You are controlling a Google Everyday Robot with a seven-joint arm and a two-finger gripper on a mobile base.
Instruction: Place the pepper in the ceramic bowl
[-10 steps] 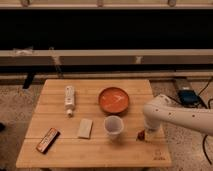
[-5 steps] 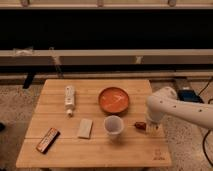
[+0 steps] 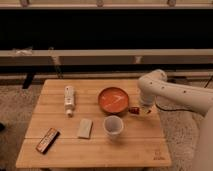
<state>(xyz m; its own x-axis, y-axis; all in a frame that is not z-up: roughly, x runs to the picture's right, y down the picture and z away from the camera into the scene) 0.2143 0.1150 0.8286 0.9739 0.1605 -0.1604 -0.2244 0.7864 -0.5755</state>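
The ceramic bowl (image 3: pixel 104 94) is shallow, round and orange-red, and sits on the wooden table (image 3: pixel 135 147) right of centre. My gripper (image 3: pixel 141 110) hangs from the white arm at the bowl's right edge. It is shut on the small reddish-brown pepper (image 3: pixel 133 110). The pepper sticks out to the left, just beside the bowl's right rim and a little above the tabletop.
A white cup (image 3: pixel 113 126) stands just in front of the bowl. A white bottle (image 3: pixel 69 98) lies at the left, a tan pad (image 3: pixel 85 128) in the middle, and a dark bar with red-orange markings (image 3: pixel 47 140) at the front left. Dark shelving runs behind the table.
My gripper has moved up and back from the table's right front area toward the bowl's right rim, carrying the pepper with it.
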